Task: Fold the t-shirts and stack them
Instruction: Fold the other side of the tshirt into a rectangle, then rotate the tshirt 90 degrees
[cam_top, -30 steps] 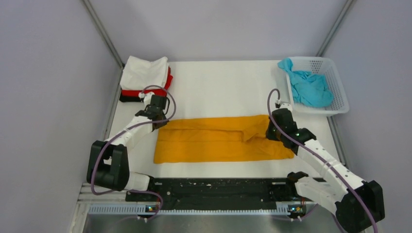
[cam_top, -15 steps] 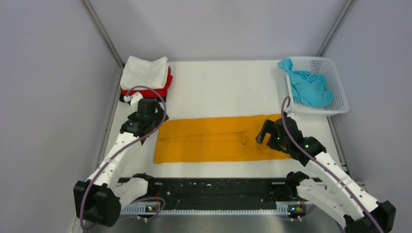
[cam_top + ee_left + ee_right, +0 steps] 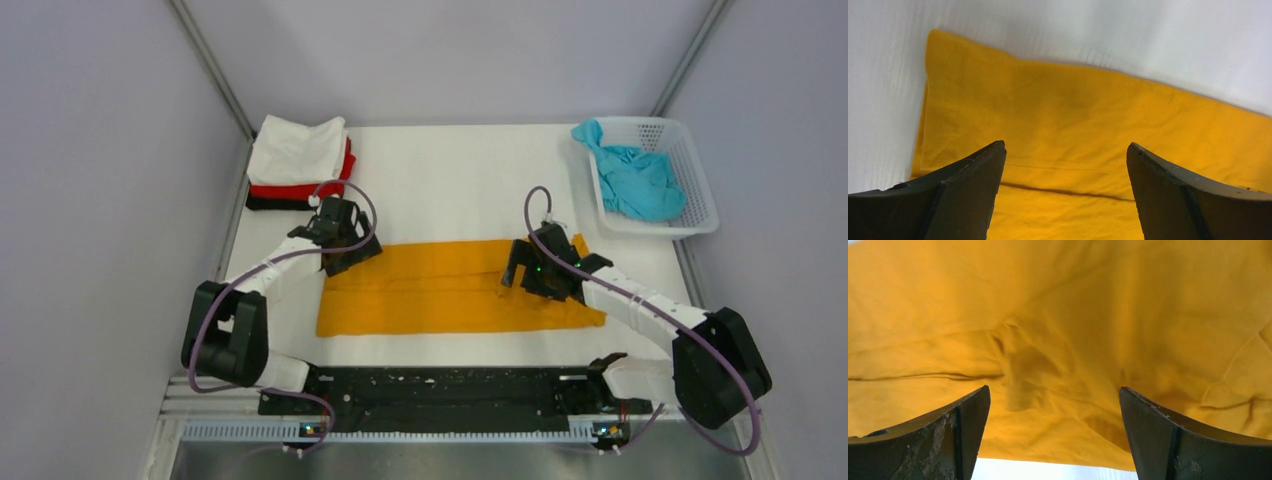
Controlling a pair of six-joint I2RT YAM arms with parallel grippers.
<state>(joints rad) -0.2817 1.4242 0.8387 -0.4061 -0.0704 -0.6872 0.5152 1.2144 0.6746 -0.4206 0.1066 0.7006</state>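
A second ago both my grippers were pinched shut on the far edge of the orange-yellow cloth t-shirt [image 3: 450, 288], one at each end. Now both have let go. My left gripper [image 3: 1065, 145] stands with its jaws wide apart and nothing between them, hanging over the shirt's far-left corner. My right gripper [image 3: 1054, 387] is just as wide and empty, above the rumpled right part of the cloth.

The shirt lies by itself on the white table [image 3: 450, 170], in the near middle, as a long flat band running left to right with a lengthwise crease along it. I judge the lengthwise fold as laid and released. The right end looks wrinkled and may want smoothing.

What remains, as I read it, is folding this band across its length and carrying it to the stack at the far left, where a folded white shirt [image 3: 298, 148] sits on a red one [image 3: 300, 188] and a black one [image 3: 270, 203]. A crumpled teal shirt [image 3: 635, 180] waits in the white perforated plastic basket [image 3: 700, 215] at the far right.
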